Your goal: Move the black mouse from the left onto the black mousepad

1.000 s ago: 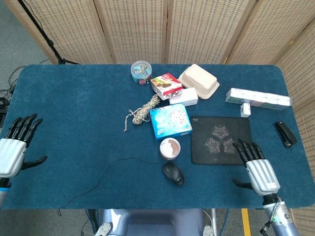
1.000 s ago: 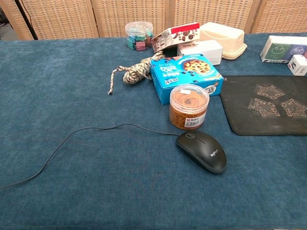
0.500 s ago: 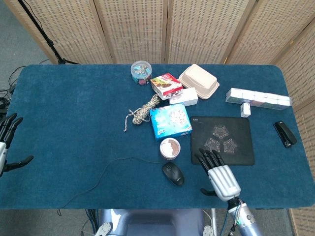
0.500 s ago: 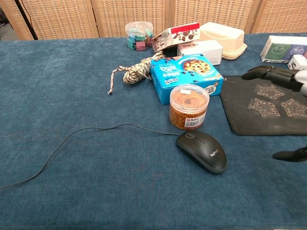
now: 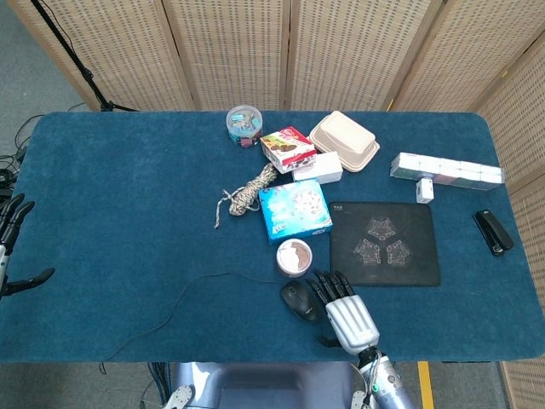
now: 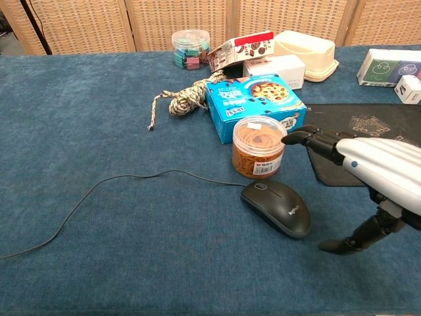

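Black mouse [image 5: 300, 300] sitting on blue cloth, just at 7 o'clock of mousepad [image 5: 385, 243], near orange tub [image 5: 294, 256] at 12 o'clock of it. Cord [image 6: 118, 186] trailing off toward 9 o'clock. Right hand [image 5: 344, 311] hovering just at 3 o'clock of mouse, fingers spread, holding nothing, not touching. Left hand [image 5: 7, 247] sitting at table's 9 o'clock edge, fingers apart, empty. Judging mouse light, rigid, smooth shell likely slippery; grasping across both flanks at mid-body looking best. Cord likely dragging, tugging mouse during lift.
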Tool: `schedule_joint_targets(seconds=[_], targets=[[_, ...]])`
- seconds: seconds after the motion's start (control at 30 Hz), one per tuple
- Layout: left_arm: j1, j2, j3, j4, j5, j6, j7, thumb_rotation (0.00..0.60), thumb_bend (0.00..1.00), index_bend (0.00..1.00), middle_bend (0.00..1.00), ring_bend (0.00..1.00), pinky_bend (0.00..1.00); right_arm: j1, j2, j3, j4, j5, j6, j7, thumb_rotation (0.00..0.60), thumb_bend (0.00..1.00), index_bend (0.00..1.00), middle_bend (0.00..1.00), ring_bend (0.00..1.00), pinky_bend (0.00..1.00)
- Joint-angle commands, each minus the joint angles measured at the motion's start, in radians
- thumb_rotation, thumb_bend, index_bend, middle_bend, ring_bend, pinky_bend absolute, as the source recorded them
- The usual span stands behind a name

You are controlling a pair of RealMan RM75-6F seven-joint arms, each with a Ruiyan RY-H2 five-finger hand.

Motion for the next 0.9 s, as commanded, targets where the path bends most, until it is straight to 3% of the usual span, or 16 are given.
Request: schedule_joint_targets(seconds=[0.03,0.43,0.9], targets=[[0.002,0.0,-0.005,0.001,-0.003,-0.003,-0.003,0.6,0.11,0.0,0.0,0.0,0.0,-0.009,-0.088,0.011,0.051,0.003,0.04,-0.004,0.6,0.0,0.0,0.0,0.0,0.0],[0.011,0.001,-0.022,0.003,-0.005,-0.016,-0.011,0.6,0.11,0.0,0.0,0.0,0.0,-0.021,-0.257,0.023,0.21,-0.025,0.109,0.03,0.6,0.0,0.0,0.0,0.0,0.0],[0.016,0.001,-0.035,0.001,-0.006,-0.031,-0.012,0.6,0.11,0.0,0.0,0.0,0.0,-0.023,-0.334,0.038,0.339,-0.027,0.136,0.068,0.6,0.0,0.0,0.0,0.0,0.0]])
